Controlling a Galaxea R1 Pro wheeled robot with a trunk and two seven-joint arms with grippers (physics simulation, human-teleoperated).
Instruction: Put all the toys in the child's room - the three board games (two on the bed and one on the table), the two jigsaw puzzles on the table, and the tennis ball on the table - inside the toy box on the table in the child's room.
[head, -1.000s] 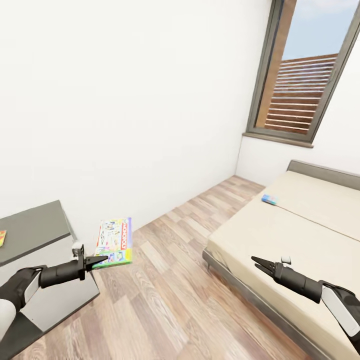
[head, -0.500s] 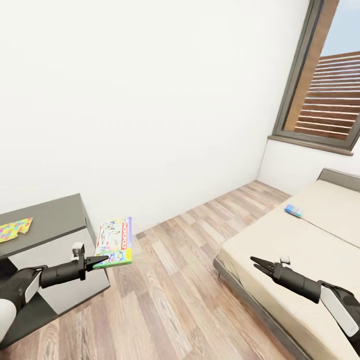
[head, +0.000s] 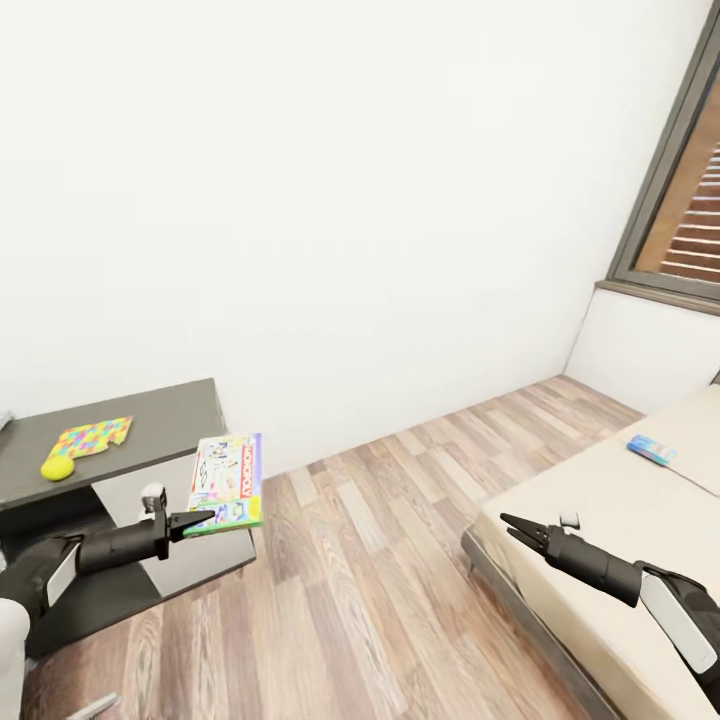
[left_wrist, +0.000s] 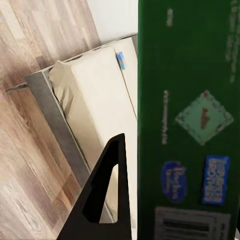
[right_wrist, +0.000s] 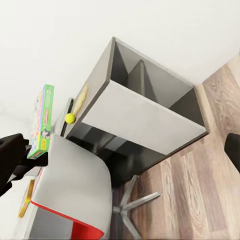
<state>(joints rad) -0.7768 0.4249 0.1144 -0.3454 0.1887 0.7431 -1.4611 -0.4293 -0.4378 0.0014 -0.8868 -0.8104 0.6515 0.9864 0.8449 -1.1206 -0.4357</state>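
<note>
Up close, the left gripper (head: 195, 521) is clamped on the lower edge of a thin white and green board game box (head: 228, 482), held out flat over the wood-plank floor (head: 370, 590). Red lettering along one long side of its lid looks like MONOPOLY, though it is small. From the left wrist camera the box's dark green narrow side shows a diamond-shaped logo, two blue badges and a barcode, all too blurred to read; one black finger (left_wrist: 102, 200) lies against it.

To the left stands a low dark grey cabinet (head: 150, 425) against the white wall (head: 330, 200). On its top lies a flat multicoloured jigsaw puzzle slab (head: 90, 437), and a small yellow-green tennis ball (head: 56, 468) sits just beside the slab's near corner. The right wrist camera shows that cabinet (right_wrist: 145, 100) as an open-shelved unit with the ball (right_wrist: 70, 118) at its edge, and the held box (right_wrist: 41, 122) edge-on in green, yellow and red stripes.

The right gripper (head: 522, 530) reaches over the near corner of the big beige mattress bed (head: 620, 520), its black fingers wide open with nothing between them. Farther along the mattress lies a small light blue game box (head: 651, 449), well apart from that gripper. A dark-framed window (head: 680, 190) fills the right corner.
</note>
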